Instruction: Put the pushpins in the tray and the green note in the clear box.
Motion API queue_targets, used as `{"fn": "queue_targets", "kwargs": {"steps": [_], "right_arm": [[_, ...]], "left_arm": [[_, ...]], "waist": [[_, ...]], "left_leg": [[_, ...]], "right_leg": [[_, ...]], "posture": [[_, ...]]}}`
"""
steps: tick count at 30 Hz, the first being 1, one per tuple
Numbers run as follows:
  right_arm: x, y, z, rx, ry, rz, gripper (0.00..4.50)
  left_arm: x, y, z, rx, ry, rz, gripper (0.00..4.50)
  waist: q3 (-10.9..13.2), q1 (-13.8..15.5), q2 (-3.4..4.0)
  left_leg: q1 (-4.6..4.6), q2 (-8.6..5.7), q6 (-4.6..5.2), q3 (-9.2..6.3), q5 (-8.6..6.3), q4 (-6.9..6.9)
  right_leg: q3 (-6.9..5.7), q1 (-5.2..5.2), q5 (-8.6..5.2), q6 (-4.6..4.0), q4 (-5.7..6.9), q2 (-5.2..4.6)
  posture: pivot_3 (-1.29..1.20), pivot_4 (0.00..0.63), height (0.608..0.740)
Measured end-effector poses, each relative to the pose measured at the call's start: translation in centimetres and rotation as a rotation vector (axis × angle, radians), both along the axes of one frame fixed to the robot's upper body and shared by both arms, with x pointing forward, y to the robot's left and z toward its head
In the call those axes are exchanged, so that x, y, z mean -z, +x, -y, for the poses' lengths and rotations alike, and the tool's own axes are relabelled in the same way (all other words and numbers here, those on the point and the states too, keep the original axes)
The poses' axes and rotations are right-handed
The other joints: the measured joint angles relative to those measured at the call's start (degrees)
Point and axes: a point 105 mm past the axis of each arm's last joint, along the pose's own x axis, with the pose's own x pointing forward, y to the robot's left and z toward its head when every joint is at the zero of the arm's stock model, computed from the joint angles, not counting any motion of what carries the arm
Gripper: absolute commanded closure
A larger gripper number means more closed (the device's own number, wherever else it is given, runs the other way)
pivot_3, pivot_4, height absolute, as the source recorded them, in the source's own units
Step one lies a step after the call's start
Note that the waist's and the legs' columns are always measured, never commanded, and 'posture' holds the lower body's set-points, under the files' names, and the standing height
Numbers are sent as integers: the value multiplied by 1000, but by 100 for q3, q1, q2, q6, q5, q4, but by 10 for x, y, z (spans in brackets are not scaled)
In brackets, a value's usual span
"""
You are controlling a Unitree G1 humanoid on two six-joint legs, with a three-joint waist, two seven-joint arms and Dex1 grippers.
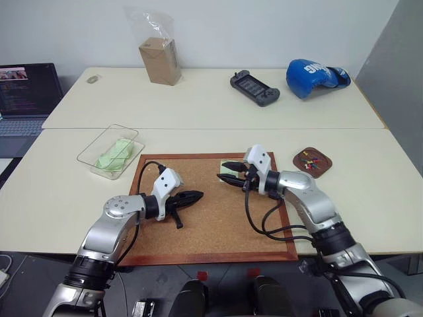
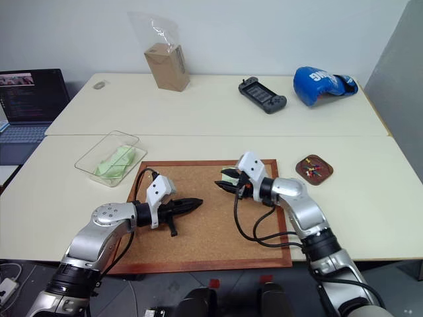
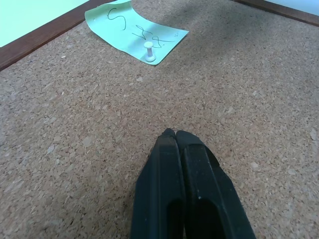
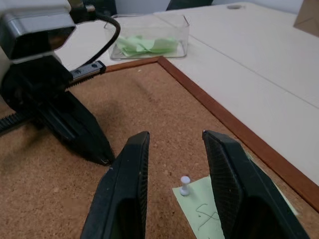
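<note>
Left arm: we see it bent in from the left over the corkboard (image 1: 211, 228), forearm low, its gripper pointing toward the board's middle.
Left gripper (image 1: 198, 196): we see the two black fingers (image 3: 184, 199) pressed together with nothing between them, hovering just above the cork.
Right arm: we see it come in from the right, elbow over the board's right frame, wrist turned so the gripper points to the robot's left, close to level.
Right gripper (image 1: 221, 178): we see its fingers (image 4: 124, 189) spread apart and holding nothing, poised above the near end of the green note.
Green note (image 3: 135, 31): we find it flat on the cork by the board's far edge, with scribbled marks, held by a white pushpin (image 3: 148, 51) standing upright in it.
Other pushpins (image 1: 309, 158): we see coloured ones lying in the tray.
Tray (image 1: 324, 169): it sits on the table just right of the board.
Clear box (image 1: 89, 156): it rests on the table just left of the board's far corner, pale green papers (image 1: 115, 156) inside.
</note>
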Motion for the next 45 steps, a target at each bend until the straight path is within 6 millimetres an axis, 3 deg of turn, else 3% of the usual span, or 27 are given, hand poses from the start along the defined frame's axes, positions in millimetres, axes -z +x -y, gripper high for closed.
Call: {"fn": "queue_targets", "kwargs": {"steps": [6,11,15,16,17,23,32,36,40,45], "right_arm": [[15,13,-15,-8,-32,-11,2718],[32,19,-14,4,-77,-41,2718],[34,18,-16,-19,-90,-36,2718],[34,18,-16,-22,-93,-33,3078],[34,18,-16,-24,-92,-34,3140],[34,17,-17,-33,-87,-34,4471],[33,18,-14,-26,-78,-44,4471],[21,16,-9,-23,-79,-17,4471],[-25,15,0,-19,-29,117,4471],[-36,10,0,-26,-32,133,4471]], "left_arm": [[0,-4,-3,-19,2,7,4500],[0,-6,-5,-31,3,2,4500],[0,-7,-7,-42,9,2,4500],[0,-7,-7,-43,9,1,4500],[0,-7,-7,-43,9,1,4500],[0,-7,-7,-44,9,2,4500],[-1,-4,-7,-39,10,1,4500],[-1,-4,-5,-30,8,2,4500],[-1,-4,-5,-29,8,-2,4500],[-1,-4,-5,-29,5,-3,4500]], "waist": [[0,-40,0],[0,-82,0],[0,-122,0],[0,-124,0],[0,-126,0],[0,-126,1],[0,-120,1],[1,-113,1],[0,-93,1],[0,-92,1]], "left_leg": [[-1,1,-1,3,0,-3],[-1,0,0,6,0,-4],[0,1,0,6,0,-4],[0,0,0,6,0,-4],[1,0,0,6,0,-4],[1,1,0,6,0,-4],[0,0,0,3,0,-2],[-11,1,0,1,0,-2],[-8,2,0,-1,0,-2],[-6,2,0,0,0,-2]], "right_leg": [[2,-7,0,-1,1,2],[5,-9,0,-1,1,2],[5,-9,0,-1,3,3],[5,-9,0,-1,3,3],[5,-8,0,-1,4,3],[5,-8,0,-1,4,3],[5,-8,1,-1,6,2],[4,-16,1,-1,6,-1],[2,-12,0,-1,4,-3],[3,-11,0,-1,5,-2]], "posture": [[0,150,740],[0,150,740],[0,150,740],[0,150,740],[0,150,740],[0,150,740],[0,150,740],[0,150,740],[0,150,740],[0,150,740]]}}
